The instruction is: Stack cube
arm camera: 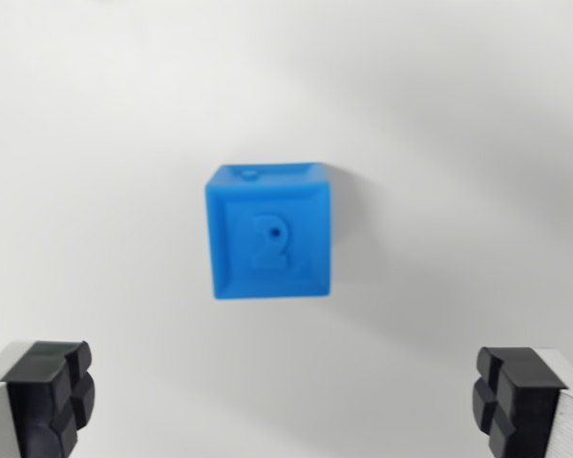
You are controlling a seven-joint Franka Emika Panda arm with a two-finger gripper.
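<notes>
Looking down from the wrist view, a blue cube (269, 232) sits on the plain white table (95, 143), close to the middle of the picture and slightly toward the far side. Its facing side shows a raised number 2 inside a square frame, with a small hole in the digit, and a small raised bump marks its far face. The gripper (286, 401) hangs above the near edge, its jaws spread wide apart and holding nothing. One black pad (53, 396) shows at the wrist view's left corner, the other at the right, both well apart from the cube.
</notes>
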